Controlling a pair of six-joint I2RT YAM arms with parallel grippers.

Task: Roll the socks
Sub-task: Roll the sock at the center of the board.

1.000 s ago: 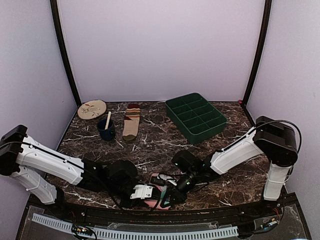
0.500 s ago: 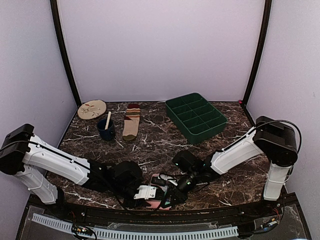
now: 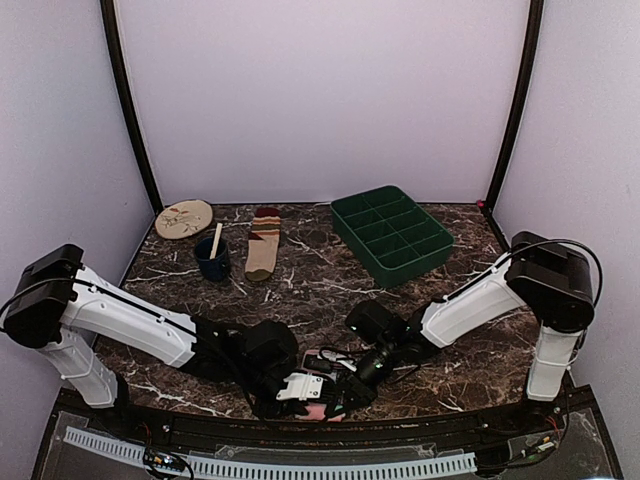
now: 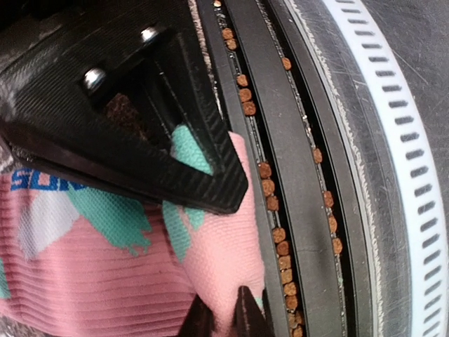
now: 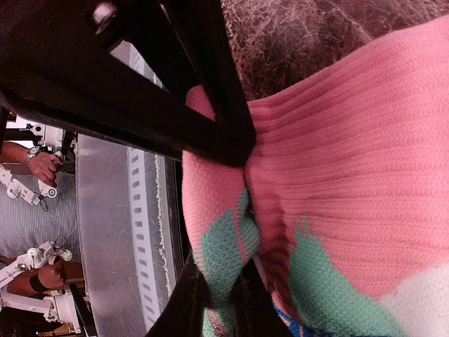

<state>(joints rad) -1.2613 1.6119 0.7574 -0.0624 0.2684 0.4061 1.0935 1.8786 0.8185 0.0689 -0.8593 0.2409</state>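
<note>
Top view: the left gripper point(image 3: 300, 388) has slid toward 3 o'clock since a second ago. It now sits just beside the right gripper point(image 3: 345, 388) at the table's point(image 3: 330, 290) 6 o'clock edge, with the pink sock point(image 3: 318, 411) peeking out beneath them. The tan sock point(image 3: 264, 243) lies unmoved at 11 o'clock.

Left wrist: the jaws are clenched on a pink fold.

Right wrist: the jaws pinch the same sock.
</note>
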